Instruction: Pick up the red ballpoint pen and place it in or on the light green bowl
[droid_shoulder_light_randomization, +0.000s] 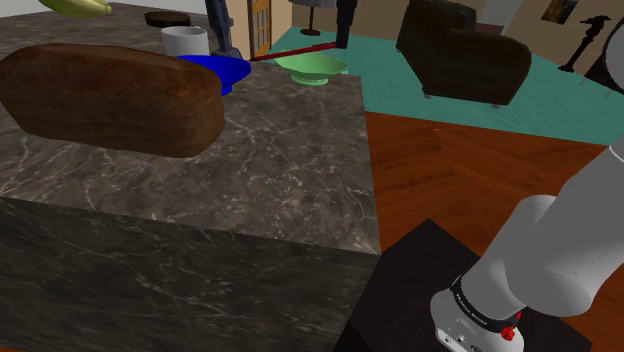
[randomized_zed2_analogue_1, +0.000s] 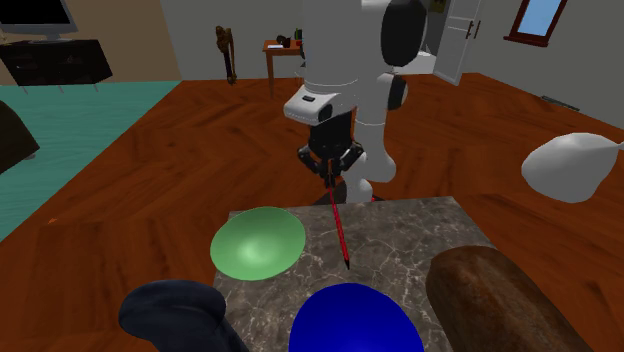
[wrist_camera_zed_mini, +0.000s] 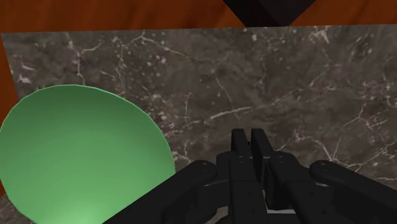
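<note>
A thin red pen (randomized_zed2_analogue_1: 339, 225) hangs slanted from my black gripper (randomized_zed2_analogue_1: 333, 178), which is shut on its upper end. Its lower tip hovers just over the marble counter (randomized_zed2_analogue_1: 410, 235), between the light green bowl (randomized_zed2_analogue_1: 258, 242) and a blue bowl (randomized_zed2_analogue_1: 350, 318). In the shoulder view the pen (droid_shoulder_light_randomization: 292, 50) runs from the gripper (droid_shoulder_light_randomization: 341, 40) across the green bowl (droid_shoulder_light_randomization: 312, 68) toward the blue bowl (droid_shoulder_light_randomization: 218, 70). In the wrist view the fingers (wrist_camera_zed_mini: 240, 143) nearly meet, and the gripper (wrist_camera_zed_mini: 249, 136) is beside the green bowl (wrist_camera_zed_mini: 76, 159), above bare marble.
A big brown bread loaf (droid_shoulder_light_randomization: 110, 95) lies on the counter near the camera. A white cup (droid_shoulder_light_randomization: 185, 40) and a dark upright object (droid_shoulder_light_randomization: 222, 30) stand behind the blue bowl. The counter's edge (droid_shoulder_light_randomization: 365, 150) drops to wood floor. A dark armchair (droid_shoulder_light_randomization: 465, 55) stands farther off.
</note>
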